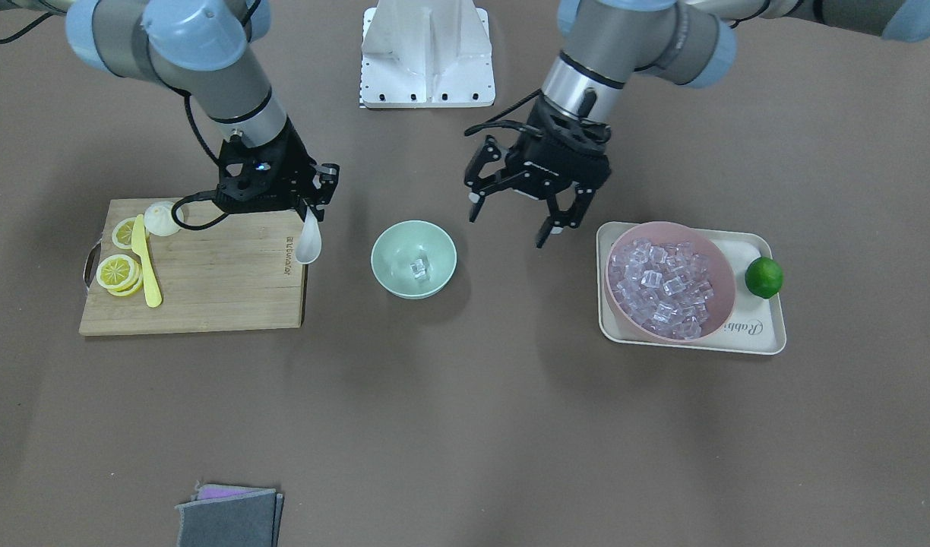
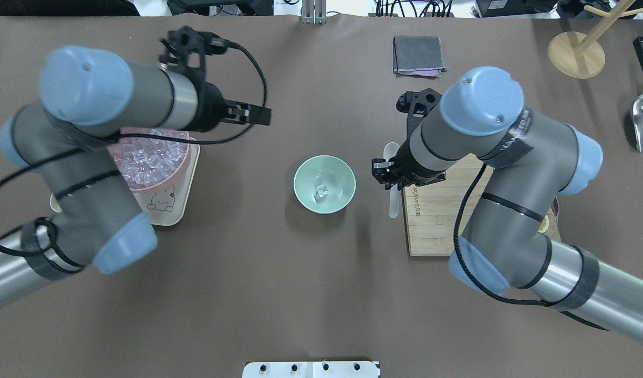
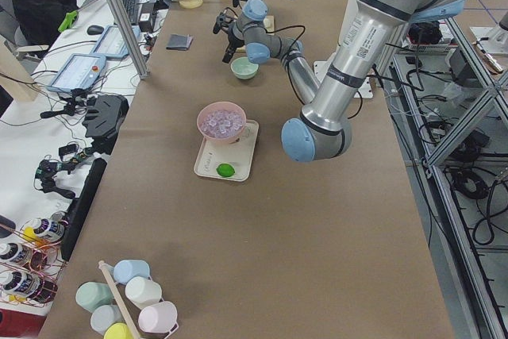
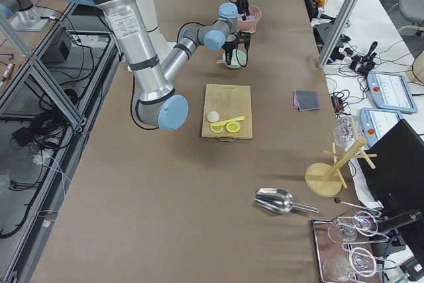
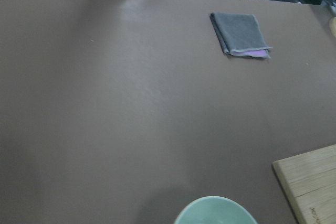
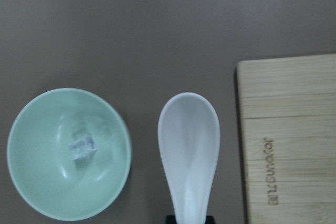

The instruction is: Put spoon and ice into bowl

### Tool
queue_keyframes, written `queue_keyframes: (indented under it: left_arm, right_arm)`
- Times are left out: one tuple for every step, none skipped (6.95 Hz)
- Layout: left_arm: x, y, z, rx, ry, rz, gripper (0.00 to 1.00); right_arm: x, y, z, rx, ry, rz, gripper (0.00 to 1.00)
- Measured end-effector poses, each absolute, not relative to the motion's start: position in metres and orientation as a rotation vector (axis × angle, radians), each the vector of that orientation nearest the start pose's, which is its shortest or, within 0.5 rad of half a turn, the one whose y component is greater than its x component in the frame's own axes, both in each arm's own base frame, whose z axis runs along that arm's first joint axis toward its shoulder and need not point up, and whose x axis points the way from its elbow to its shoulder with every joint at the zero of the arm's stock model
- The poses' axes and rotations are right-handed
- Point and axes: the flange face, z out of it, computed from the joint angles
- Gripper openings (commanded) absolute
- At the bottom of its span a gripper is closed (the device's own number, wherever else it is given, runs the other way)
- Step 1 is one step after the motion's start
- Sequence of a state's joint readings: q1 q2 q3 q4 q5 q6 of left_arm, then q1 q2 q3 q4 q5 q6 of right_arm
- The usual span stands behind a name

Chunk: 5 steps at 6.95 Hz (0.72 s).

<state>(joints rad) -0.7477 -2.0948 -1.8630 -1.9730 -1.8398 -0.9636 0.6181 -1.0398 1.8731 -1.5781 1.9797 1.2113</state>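
The white spoon [image 1: 308,241] hangs scoop-down from my right gripper [image 1: 314,211], which is shut on its handle at the cutting board's edge, a short way from the mint-green bowl [image 1: 413,258]. The right wrist view shows the spoon [image 6: 189,145] beside the bowl [image 6: 68,153], not over it. One clear ice cube [image 1: 418,267] lies in the bowl; it also shows in the right wrist view [image 6: 82,147]. My left gripper [image 1: 510,224] is open and empty, raised between the mint bowl and the pink bowl [image 1: 669,281] full of ice cubes.
The pink bowl stands on a cream tray [image 1: 761,327] with a lime [image 1: 763,277]. The wooden cutting board [image 1: 207,281] holds lemon slices [image 1: 118,272] and a yellow knife [image 1: 146,266]. A folded grey cloth [image 1: 229,516] lies near the far edge.
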Motion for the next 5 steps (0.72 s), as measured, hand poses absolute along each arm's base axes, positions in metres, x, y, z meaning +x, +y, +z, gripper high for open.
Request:
queue_keyframes:
  left_arm:
    - [0.316,-0.513,0.214,0.585,1.047,0.086,0.98]
    - [0.256,-0.533,0.252,0.599,0.998,0.132,0.98]
    - [0.198,-0.546,0.287,0.616,0.954,0.175,0.98]
    - [0.155,-0.553,0.312,0.616,0.935,0.194,0.98]
    - [0.128,-0.556,0.328,0.605,0.931,0.189,0.98]
  right_arm:
    - [-0.471,-0.425,0.209,0.035,-0.887,0.08,0.0]
    - [-0.496,-0.423,0.194,0.034,-0.877,0.086,0.0]
    - [-0.521,-0.427,0.182,0.037,-0.864,0.089,0.0]
    - [-0.542,-0.431,0.175,0.034,-0.848,0.088,0.0]
    - [-0.558,-0.436,0.172,0.028,-0.835,0.086,0.0]
